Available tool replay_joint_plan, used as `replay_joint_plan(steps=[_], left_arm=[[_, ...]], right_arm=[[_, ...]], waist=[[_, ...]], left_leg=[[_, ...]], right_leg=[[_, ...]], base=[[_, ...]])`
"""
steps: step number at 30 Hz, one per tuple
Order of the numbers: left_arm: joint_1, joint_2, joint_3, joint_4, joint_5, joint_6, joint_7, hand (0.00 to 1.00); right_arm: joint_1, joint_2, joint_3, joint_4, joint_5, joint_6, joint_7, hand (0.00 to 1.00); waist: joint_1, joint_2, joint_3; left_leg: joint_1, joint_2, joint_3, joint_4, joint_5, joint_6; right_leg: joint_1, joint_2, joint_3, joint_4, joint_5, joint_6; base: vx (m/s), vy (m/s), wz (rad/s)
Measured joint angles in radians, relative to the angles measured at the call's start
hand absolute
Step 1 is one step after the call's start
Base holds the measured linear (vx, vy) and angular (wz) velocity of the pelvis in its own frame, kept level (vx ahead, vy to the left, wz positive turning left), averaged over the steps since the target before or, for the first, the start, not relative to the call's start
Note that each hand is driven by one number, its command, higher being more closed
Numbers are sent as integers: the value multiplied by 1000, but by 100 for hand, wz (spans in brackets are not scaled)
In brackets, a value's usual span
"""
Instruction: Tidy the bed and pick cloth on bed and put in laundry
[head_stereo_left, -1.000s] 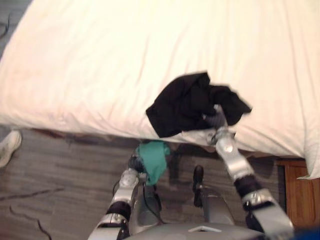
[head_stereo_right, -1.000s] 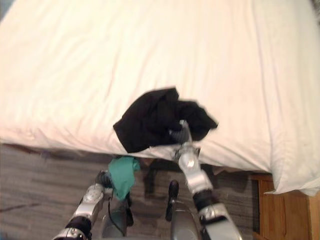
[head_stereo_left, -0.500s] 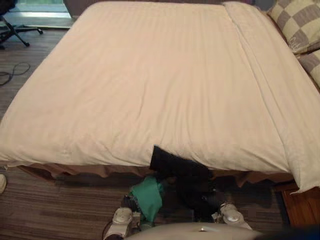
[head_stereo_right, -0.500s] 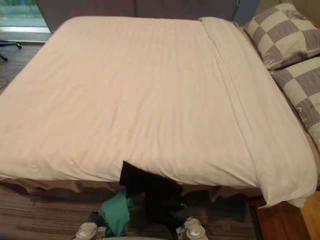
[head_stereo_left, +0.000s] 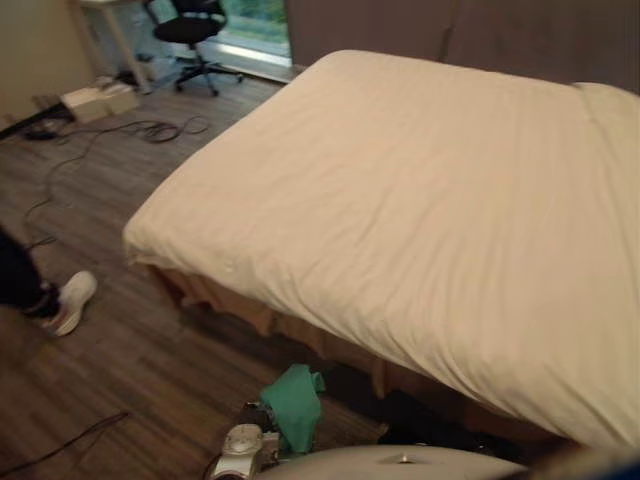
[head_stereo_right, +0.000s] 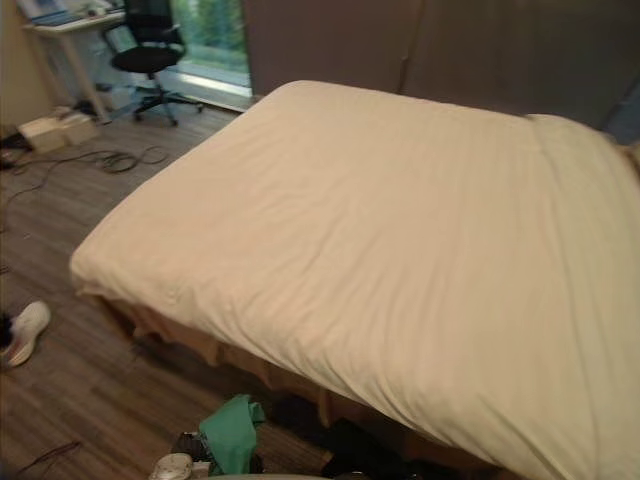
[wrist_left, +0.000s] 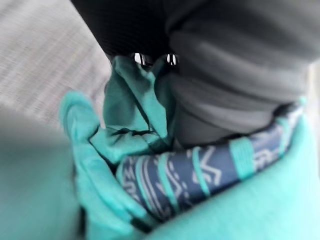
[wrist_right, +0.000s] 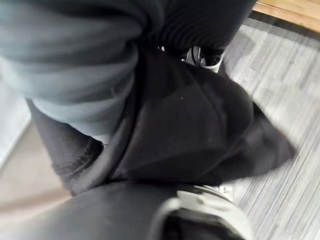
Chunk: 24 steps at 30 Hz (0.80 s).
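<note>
A green cloth (head_stereo_left: 293, 404) with a blue patterned band (wrist_left: 185, 175) hangs over the floor just in front of the bed. My left hand (wrist_left: 131, 25) is shut on it. A black cloth (wrist_right: 190, 130) hangs low beside the bed's near edge, dark against the floor (head_stereo_left: 425, 426). It is bunched under my right hand (wrist_right: 200, 20), which is shut on it. The bed (head_stereo_left: 430, 220) carries a smooth cream duvet with no clothing on the part I see.
Wood-look floor lies left of the bed, with loose cables (head_stereo_left: 150, 130) and boxes (head_stereo_left: 95, 98) near the far wall. A black office chair (head_stereo_left: 190, 25) stands by a window. A person's leg and white shoe (head_stereo_left: 68, 300) are at the left.
The black cloth has come off the duvet and now hangs below the bed's edge in my right hand. The camera has lifted and swung left, showing the bed's corner and the room.
</note>
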Motion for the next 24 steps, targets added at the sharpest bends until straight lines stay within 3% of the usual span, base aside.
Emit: replay_joint_plan(steps=[2,3,4,5,6,7,8,9,10,11,12,13,14,16,20,21,23,24], left_arm=[[-8,-9,-13,-35,23,6,10,100],[-9,-13,-39,-81,23,11,11,100],[-26,-30,-59,-122,23,11,19,100],[-48,-38,-61,-128,23,12,26,100],[-48,-37,-62,-140,23,15,39,100],[-57,-25,-70,-154,22,15,51,100],[-63,-13,-69,-144,22,22,53,100],[-74,-2,-75,-143,22,19,60,100],[-75,2,-78,-138,22,18,60,100],[-64,-1,-85,-115,19,19,61,100],[-54,-4,-92,-110,16,19,63,100],[-47,1,-100,-100,12,19,62,100],[-46,8,-103,-101,12,19,63,100],[-46,21,-105,-101,12,17,59,100],[-46,68,-106,-84,11,17,49,100],[-46,75,-106,-71,11,17,43,100],[-39,76,-108,-69,11,19,32,100],[-30,79,-109,-68,11,19,29,100]], right_arm=[[-13,-1,9,0,10,2,-14,100],[-29,6,10,-2,30,1,-18,100],[-46,-9,7,-10,38,-1,-29,100],[-68,-24,4,-18,44,-5,-35,100],[-95,-34,1,-25,68,-9,-45,100],[-114,-15,0,-41,86,-16,-58,100],[-120,-1,2,-49,98,-17,-60,100],[-128,20,0,-45,111,-28,-63,100],[-136,22,0,-42,117,-33,-63,100],[-140,20,1,-37,134,-36,-64,100],[-131,18,0,-37,144,-36,-65,100],[-138,16,-10,-18,152,-35,-66,100],[-141,23,-27,4,157,-34,-64,100],[-142,30,-64,6,174,-34,-63,100],[-153,53,-124,17,186,-34,-67,100],[-155,52,-140,17,186,-34,-67,100],[-154,41,-151,23,185,-33,-66,100],[-154,41,-151,23,185,-33,-66,100]], waist=[[8,-3,5],[4,-10,12],[7,18,39],[12,45,65],[16,62,82],[33,61,97],[33,46,101],[28,-12,116],[30,-9,119],[28,-3,118],[24,26,103],[18,44,102],[20,38,100],[9,39,99],[10,14,92],[16,7,90],[30,4,89],[32,12,91]], left_leg=[[-52,-26,-47,7,43,18],[-102,-52,-2,35,88,68],[-138,-47,104,56,125,122],[-143,-32,170,57,141,144],[-150,-30,262,47,139,155],[-159,-13,443,85,-48,169],[-165,-14,499,107,-98,117],[-186,-4,596,203,-159,132],[-204,15,614,288,-180,161],[-222,95,648,440,-215,157],[-216,140,651,446,-221,142],[-203,113,622,423,-245,122],[-175,50,588,331,-202,133],[-134,-10,511,213,-139,148],[-90,-71,355,115,-88,152],[-75,-94,314,104,-87,154],[-22,-122,259,68,-88,152],[5,-125,212,63,-87,155]], right_leg=[[25,-14,-101,-39,23,8],[24,-23,-166,-32,45,17],[-25,-8,-206,73,80,20],[-55,5,-207,108,58,8],[-46,27,-204,3,80,-1],[-10,12,-237,-62,99,-14],[12,-7,-277,-81,84,-12],[18,-66,-335,-89,83,-9],[22,-91,-363,-79,80,-5],[37,-119,-422,-54,74,12],[37,-112,-445,-41,66,25],[51,-135,-467,-23,51,51],[62,-162,-501,-23,77,60],[98,-170,-571,-25,130,63],[181,-166,-684,-20,202,84],[191,-190,-706,40,206,85],[152,-273,-704,251,227,51],[106,-309,-674,402,188,-46]], base=[[126,66,182],[64,221,225],[37,373,221],[-89,529,181],[-111,526,153],[-102,348,159],[-36,189,157],[29,51,114],[148,47,119],[204,-10,84],[241,138,109],[156,261,99],[130,294,107],[106,173,115],[142,128,137],[151,137,112],[160,139,93],[164,108,96]])
